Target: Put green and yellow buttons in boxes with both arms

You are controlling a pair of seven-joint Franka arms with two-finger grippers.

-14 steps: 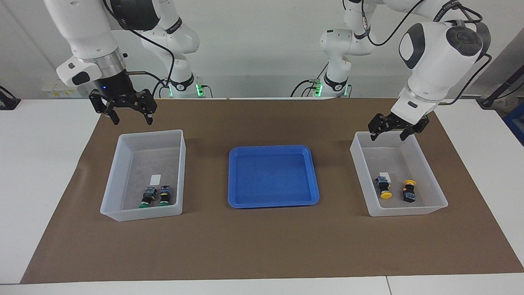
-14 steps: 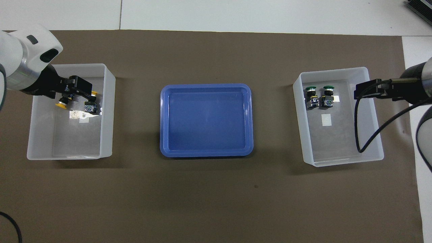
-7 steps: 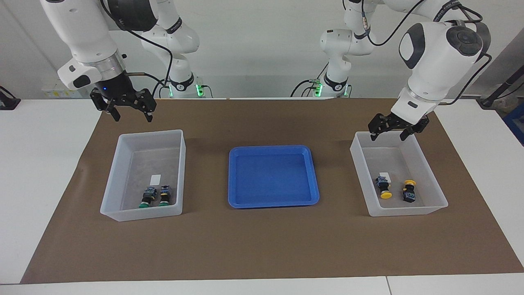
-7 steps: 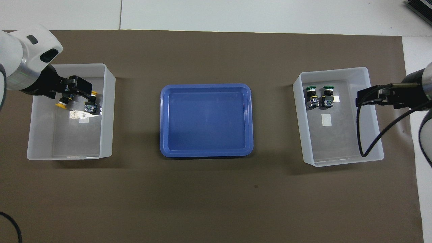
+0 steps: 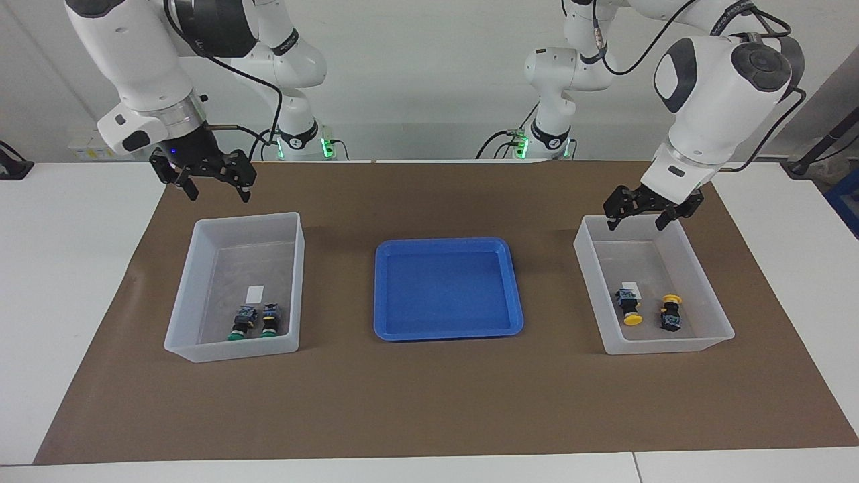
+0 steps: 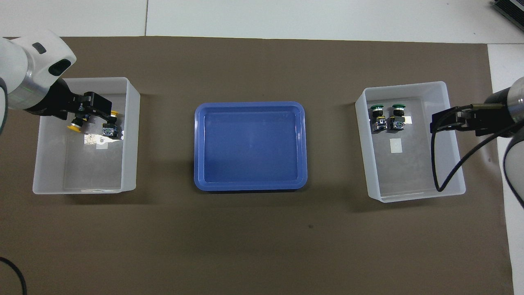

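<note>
Two green buttons (image 5: 251,323) lie side by side in the box (image 5: 231,352) at the right arm's end; they also show in the overhead view (image 6: 387,116), in that box (image 6: 409,86). Two yellow buttons (image 5: 647,310) lie in the box (image 5: 664,345) at the left arm's end. In the overhead view the left gripper partly covers them (image 6: 73,127). My right gripper (image 5: 216,194) hangs open and empty, raised high over its box. My left gripper (image 5: 637,223) is open and empty, high over the end of its box (image 6: 77,189) where the yellow buttons lie.
An empty shallow blue tray (image 5: 446,288) sits on the brown mat between the two boxes; it also shows in the overhead view (image 6: 249,145). A black cable (image 6: 446,172) hangs from the right arm over its box.
My right gripper has sunk a little and drawn back toward the robots, still open. The left arm, the buttons and the boxes have not moved.
</note>
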